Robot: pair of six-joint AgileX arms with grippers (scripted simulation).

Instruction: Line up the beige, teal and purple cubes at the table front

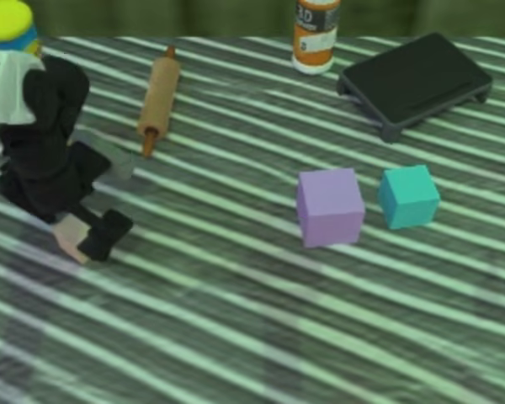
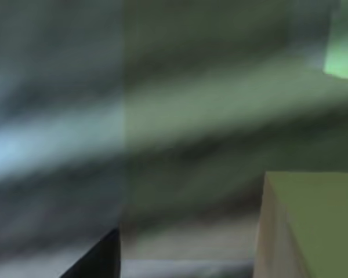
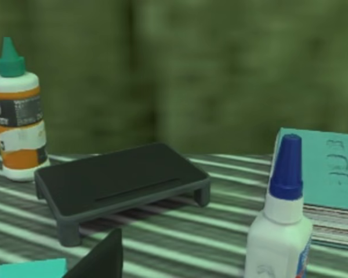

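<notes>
The small beige cube (image 1: 68, 239) lies at the table's left, partly covered by my left gripper (image 1: 84, 240), which is down at it. In the left wrist view the beige cube (image 2: 313, 226) fills one corner. A dark finger (image 2: 101, 260) stands well apart from it, so the jaws are open. The purple cube (image 1: 330, 206) and the teal cube (image 1: 409, 196) sit side by side right of centre, a small gap between them. My right gripper (image 3: 156, 271) is outside the top view and appears open; one finger (image 3: 104, 258) shows beside the teal cube (image 3: 32, 268).
A wooden rolling pin (image 1: 158, 99) lies at the back left. An orange-labelled bottle (image 1: 316, 34) and a black slab (image 1: 414, 80) stand at the back right. A yellow-topped object (image 1: 8, 21) is behind my left arm. A blue-capped white bottle (image 3: 281, 226) and a teal book (image 3: 325, 174) stand near my right gripper.
</notes>
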